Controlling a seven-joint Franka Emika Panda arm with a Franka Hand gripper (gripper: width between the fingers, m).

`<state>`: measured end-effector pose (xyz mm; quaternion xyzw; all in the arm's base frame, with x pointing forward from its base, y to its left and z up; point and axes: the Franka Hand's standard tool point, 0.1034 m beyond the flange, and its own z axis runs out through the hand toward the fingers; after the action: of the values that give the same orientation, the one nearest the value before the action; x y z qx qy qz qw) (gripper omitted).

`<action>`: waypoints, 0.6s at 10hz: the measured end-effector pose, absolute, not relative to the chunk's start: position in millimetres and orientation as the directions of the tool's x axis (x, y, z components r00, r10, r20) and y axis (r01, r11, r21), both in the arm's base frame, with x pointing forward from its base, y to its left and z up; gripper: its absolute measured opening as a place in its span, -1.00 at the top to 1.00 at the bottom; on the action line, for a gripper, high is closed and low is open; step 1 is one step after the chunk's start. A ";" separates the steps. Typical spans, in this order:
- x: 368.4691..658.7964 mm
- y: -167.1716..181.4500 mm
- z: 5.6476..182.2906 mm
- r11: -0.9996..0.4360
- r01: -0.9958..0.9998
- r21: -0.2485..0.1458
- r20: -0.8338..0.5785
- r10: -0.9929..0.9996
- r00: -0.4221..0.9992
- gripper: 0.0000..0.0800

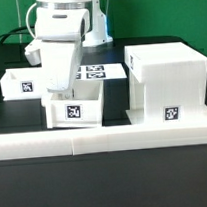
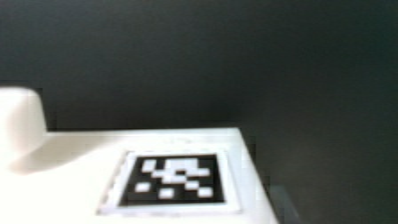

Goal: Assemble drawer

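The tall white drawer casing [image 1: 165, 79] stands at the exterior view's right, with a tag low on its front. One small white tray [image 1: 74, 109] with a tag on its front sits at the middle. A second tray [image 1: 20, 85] sits at the left. My gripper [image 1: 60, 92] reaches down onto the rear left wall of the middle tray; its fingertips show inside the tray, in front of that wall. The wrist view shows a white tagged surface [image 2: 175, 180] very close, a rounded white part [image 2: 18, 130] beside it and dark table beyond. No fingers show there.
The marker board [image 1: 97, 72] lies flat behind the middle tray, between the arm and the casing. The long low white border rail [image 1: 104, 142] runs across the front. The table top [image 1: 12, 116] is black.
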<state>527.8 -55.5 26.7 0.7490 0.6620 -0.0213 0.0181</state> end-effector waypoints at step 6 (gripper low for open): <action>530.5 -48.4 18.9 -0.133 0.991 0.006 -0.051 0.990 0.133 0.89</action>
<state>530.5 -48.4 18.9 0.7524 0.6582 -0.0172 0.0189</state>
